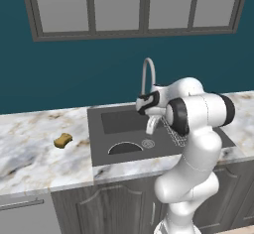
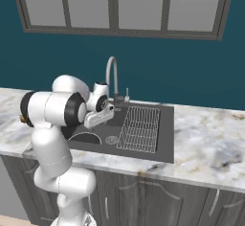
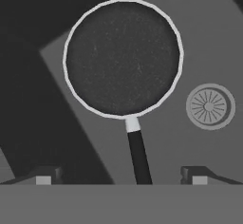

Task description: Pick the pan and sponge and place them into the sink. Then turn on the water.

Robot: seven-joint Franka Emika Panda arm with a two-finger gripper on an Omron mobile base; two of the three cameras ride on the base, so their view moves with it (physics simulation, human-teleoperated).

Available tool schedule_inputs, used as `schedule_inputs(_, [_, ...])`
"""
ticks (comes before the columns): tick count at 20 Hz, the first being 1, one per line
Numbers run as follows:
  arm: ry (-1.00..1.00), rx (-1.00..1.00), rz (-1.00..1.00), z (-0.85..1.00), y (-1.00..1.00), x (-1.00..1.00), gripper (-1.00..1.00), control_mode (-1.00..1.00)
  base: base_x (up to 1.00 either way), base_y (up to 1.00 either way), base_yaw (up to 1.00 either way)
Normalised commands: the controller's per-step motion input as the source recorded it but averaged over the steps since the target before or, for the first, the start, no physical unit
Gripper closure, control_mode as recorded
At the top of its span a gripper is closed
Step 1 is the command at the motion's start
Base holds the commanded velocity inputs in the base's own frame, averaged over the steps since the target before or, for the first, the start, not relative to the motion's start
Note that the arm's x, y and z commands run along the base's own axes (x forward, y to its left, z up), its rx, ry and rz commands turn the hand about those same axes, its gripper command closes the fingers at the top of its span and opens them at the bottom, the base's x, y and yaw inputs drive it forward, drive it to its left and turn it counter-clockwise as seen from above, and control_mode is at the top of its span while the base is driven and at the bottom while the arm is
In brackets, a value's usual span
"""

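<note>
The black pan (image 3: 122, 59) with its pale rim lies flat on the floor of the dark grey sink (image 1: 119, 121), its handle (image 3: 137, 156) pointing back toward the hand. Part of the pan (image 1: 125, 148) shows at the basin's near left, also as the pan (image 2: 85, 138) from the other side. My gripper (image 3: 121, 178) hangs open above the pan handle with nothing between the fingertips (image 3: 45, 176). It is over the sink as the gripper (image 1: 150, 125) and the gripper (image 2: 95, 118). The yellow-brown sponge (image 1: 63, 140) rests on the marbled counter left of the sink. No water runs from the silver gooseneck faucet (image 1: 147, 74).
A round drain (image 3: 209, 107) sits beside the pan. A wire rack (image 2: 139, 128) covers the sink's right part. The faucet (image 2: 111, 74) rises at the sink's back edge, close behind the hand. Marbled counter (image 2: 210, 139) extends on both sides; a window spans the teal wall above.
</note>
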Motion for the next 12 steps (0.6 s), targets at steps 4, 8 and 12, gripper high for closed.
schedule_inputs(4, [-0.01,0.00,-0.20,0.13,0.48,0.00,-1.00,-1.00,0.00,0.00,0.00])
schedule_inputs(8, [0.00,0.00,-0.18,0.21,0.48,0.00,-1.00,-1.00,0.00,0.00,0.00])
schedule_inputs(12, [0.00,0.02,-0.20,0.32,0.34,-0.02,-1.00,-1.00,0.00,0.00,0.00])
